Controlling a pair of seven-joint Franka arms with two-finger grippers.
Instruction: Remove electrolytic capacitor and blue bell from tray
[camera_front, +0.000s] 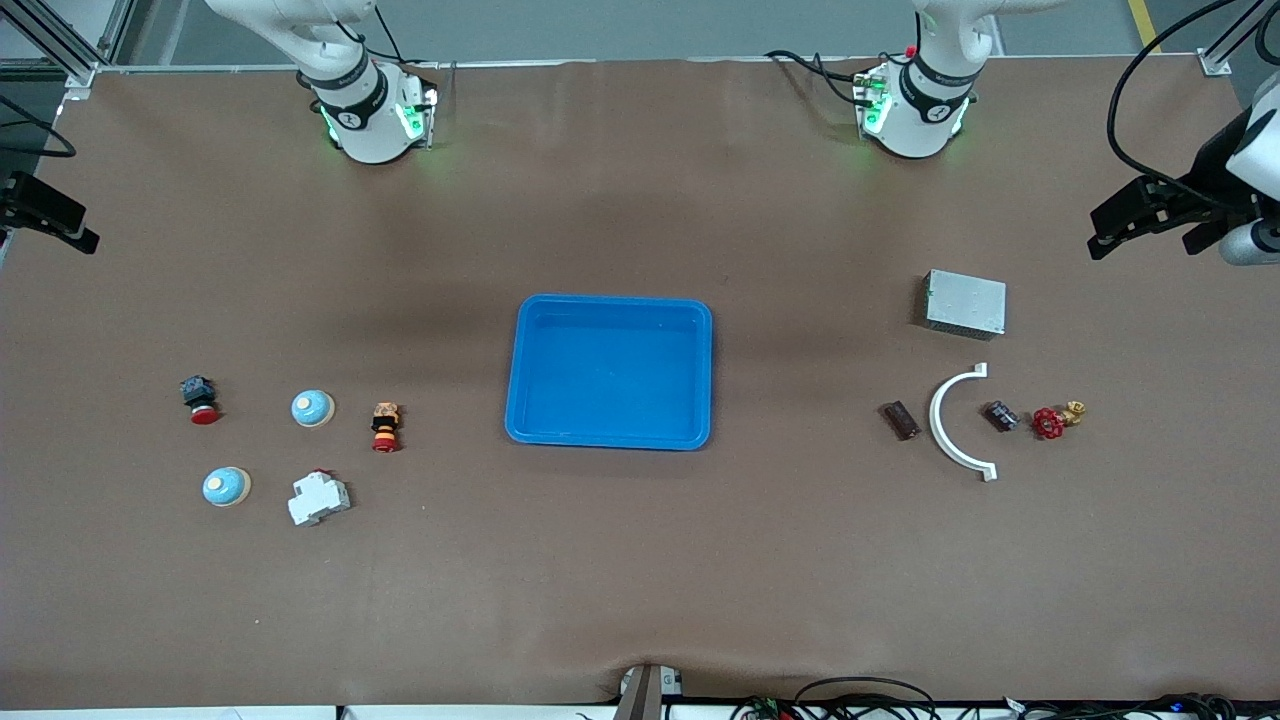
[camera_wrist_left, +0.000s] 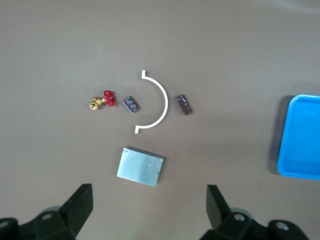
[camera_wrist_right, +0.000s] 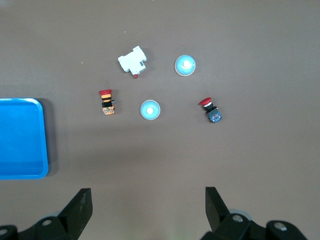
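Two blue-domed bells (camera_front: 312, 408) (camera_front: 226, 486) sit toward the right arm's end of the table; they also show in the right wrist view (camera_wrist_right: 150, 110) (camera_wrist_right: 185, 65). Toward the left arm's end lie a brown capacitor (camera_front: 900, 420) (camera_wrist_left: 183, 105) and a black capacitor (camera_front: 1001, 415) (camera_wrist_left: 131, 104), one on each side of a white arc. The blue tray (camera_front: 520, 370) lies mid-table. My left gripper (camera_wrist_left: 150, 200) (camera_front: 1098, 232) hangs open high over the table near the metal box. My right gripper (camera_wrist_right: 148, 200) (camera_front: 88, 230) hangs open high over bare table, holding nothing.
A white arc (camera_front: 958, 422), a red-handled valve (camera_front: 1052, 420) and a metal box (camera_front: 964, 303) lie by the capacitors. Two red push buttons (camera_front: 200, 398) (camera_front: 386, 426) and a white breaker (camera_front: 318, 498) lie among the bells.
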